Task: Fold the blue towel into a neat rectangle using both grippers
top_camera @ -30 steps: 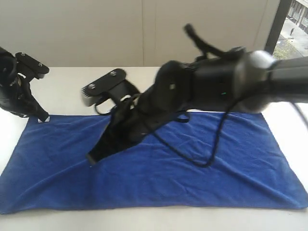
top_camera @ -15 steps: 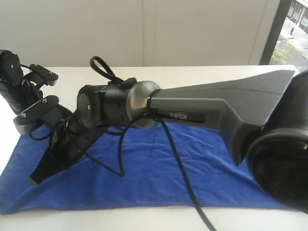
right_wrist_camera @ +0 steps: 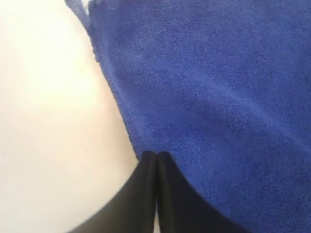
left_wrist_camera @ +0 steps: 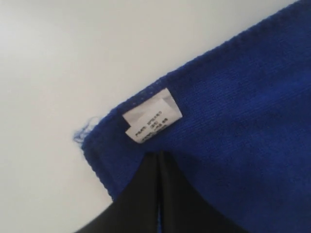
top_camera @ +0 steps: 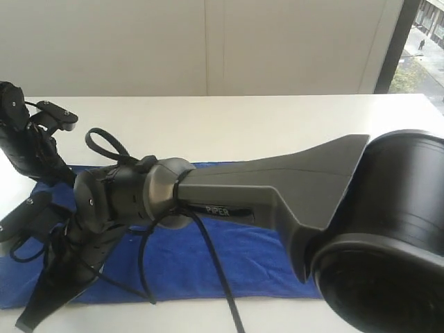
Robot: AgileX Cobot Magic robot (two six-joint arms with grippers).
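Presently left gripper (left_wrist_camera: 159,158) and right gripper (right_wrist_camera: 156,156), jaws pressed together, at blue towel (top_camera: 267,262) edge; dragging could bunch cloth.

Office-like rm: white table (top_camera: 243,118), plain wall (top_camera: 208,41), window (top_camera: 424,41).

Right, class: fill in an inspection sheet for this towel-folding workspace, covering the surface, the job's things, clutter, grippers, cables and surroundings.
Surface: white table, smooth and matt.
Job's things: blue towel spread out, no fold seen; white tag at one corner.
Clutter: nothing seen.
Grippers: left gripper shut, tips at the tagged corner; right gripper shut, tips at the towel's edge near another corner; whether either pinches cloth cannot be told.
Cables: black cable hangs from the right arm's wrist and trails across the towel.
Surroundings: pale wall behind the table; window at the right of the exterior view.
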